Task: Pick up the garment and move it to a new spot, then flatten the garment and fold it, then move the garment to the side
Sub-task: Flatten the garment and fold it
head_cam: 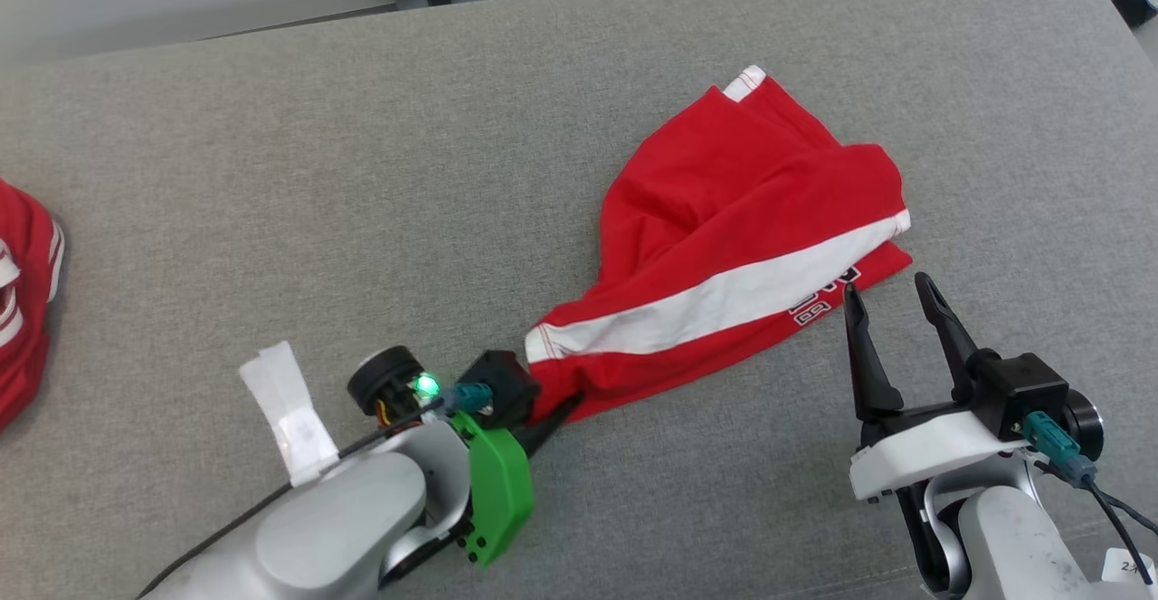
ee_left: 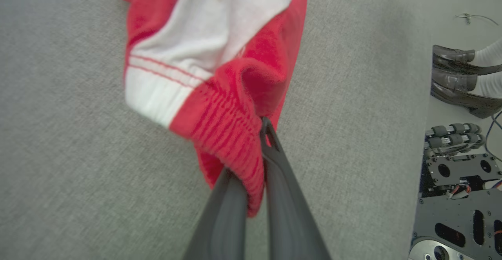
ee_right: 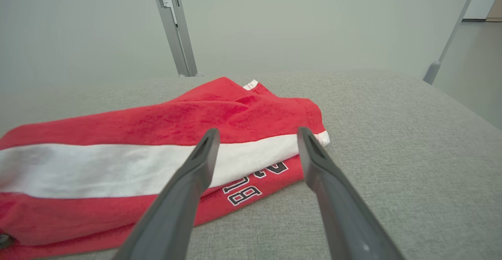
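- Between the fingers of the left gripper [head_cam: 554,412] sits a ribbed red hem of the garment [head_cam: 724,238]. The jaws are clamped hard on that fold, and cloth bulges out on both sides of them.
- Ahead of those jaws the garment trails away over the grey pad [head_cam: 362,175]. It is bunched and creased, and its white stripe runs from the pinched end toward the far one.
- Just before the tips of the right gripper [head_cam: 887,285] lies the garment's other end, the corner with black lettering. These jaws stand wide apart and hold nothing. The tips look level with that corner's edge, but I cannot tell whether one brushes the cloth.
- Progress, as I judge it, is early. One end is gripped, yet most of the garment lies rumpled on the pad. It is not spread flat, not folded and not set aside.
- Whether this spot is the new one or the starting one cannot be told from here.
- Flattening, folding and the move to the side are all left to do.
- The next move probably calls for the left jaws to open and let go of the hem.
- Far out to the outer side of the left jaws, a second red piece [head_cam: 23,292] lies well apart at the pad's edge.
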Robot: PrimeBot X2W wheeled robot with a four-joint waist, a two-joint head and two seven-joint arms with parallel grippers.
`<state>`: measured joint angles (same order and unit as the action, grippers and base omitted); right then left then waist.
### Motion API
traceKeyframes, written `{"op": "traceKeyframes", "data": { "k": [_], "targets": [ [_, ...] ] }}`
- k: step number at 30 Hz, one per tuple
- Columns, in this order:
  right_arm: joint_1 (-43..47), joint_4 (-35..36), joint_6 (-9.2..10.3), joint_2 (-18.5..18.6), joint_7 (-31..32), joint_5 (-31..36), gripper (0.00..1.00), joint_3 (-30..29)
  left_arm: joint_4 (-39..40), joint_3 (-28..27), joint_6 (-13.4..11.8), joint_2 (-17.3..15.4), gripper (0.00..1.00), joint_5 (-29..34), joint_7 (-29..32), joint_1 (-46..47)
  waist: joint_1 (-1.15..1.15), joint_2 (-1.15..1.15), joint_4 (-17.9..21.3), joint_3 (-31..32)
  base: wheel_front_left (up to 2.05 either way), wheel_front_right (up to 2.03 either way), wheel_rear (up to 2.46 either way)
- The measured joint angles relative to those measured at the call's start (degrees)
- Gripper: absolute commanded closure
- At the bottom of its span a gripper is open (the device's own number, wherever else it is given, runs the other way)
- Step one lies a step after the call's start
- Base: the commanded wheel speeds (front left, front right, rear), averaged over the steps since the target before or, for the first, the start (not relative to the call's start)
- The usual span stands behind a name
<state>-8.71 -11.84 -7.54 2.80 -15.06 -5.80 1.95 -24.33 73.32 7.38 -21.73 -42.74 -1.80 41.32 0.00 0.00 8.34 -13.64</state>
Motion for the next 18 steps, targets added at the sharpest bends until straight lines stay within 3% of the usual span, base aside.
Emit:
{"op": "traceKeyframes", "data": {
  "k": [6, 11, 12, 13, 14, 18],
  "targets": [
    [0.34, -0.34, 0.00, 0.01, 0.00, 0.23, 0.00, -0.18, -9.25, -3.01, -0.31, 0.02, 1.00, -2.70, -6.11, 0.62, 0.00, 0.00, -1.56, 1.82, 0.00, 0.00, 0.00],
    [0.74, -0.53, 0.00, 0.01, 0.00, 0.34, 0.00, -0.27, -14.86, -7.05, -1.69, 1.90, 1.00, -5.39, -10.87, 0.19, 0.00, 0.00, -2.31, 3.01, 0.00, 0.00, 0.00],
    [0.83, -0.53, 0.00, 0.01, 0.00, 0.35, 0.00, -0.32, -15.21, -7.66, -1.69, 2.31, 0.75, -5.92, -11.45, 0.01, 0.00, 0.00, -2.39, 3.18, 0.00, 0.00, 0.00],
    [0.95, -0.54, 0.00, 0.01, 0.00, 0.42, 0.00, -0.37, -15.46, -8.23, -1.68, 2.77, 0.16, -6.21, -12.02, -0.38, 0.00, 0.00, -2.49, 3.38, 0.00, 0.00, 0.00],
    [1.06, -0.56, 0.00, 0.01, 0.00, 0.42, 0.00, -0.44, -15.70, -8.77, -1.58, 3.21, 0.00, -6.51, -12.46, -0.98, 0.00, 0.00, -2.58, 3.58, 0.00, 0.00, 0.00],
    [1.43, -0.58, 0.00, 0.00, 0.00, 0.69, 0.00, -0.78, -16.27, -11.54, -1.57, 3.99, 0.00, -7.26, -13.00, -3.76, 0.00, 0.00, -2.85, 4.37, 0.00, 0.00, 0.00]
  ]
}}
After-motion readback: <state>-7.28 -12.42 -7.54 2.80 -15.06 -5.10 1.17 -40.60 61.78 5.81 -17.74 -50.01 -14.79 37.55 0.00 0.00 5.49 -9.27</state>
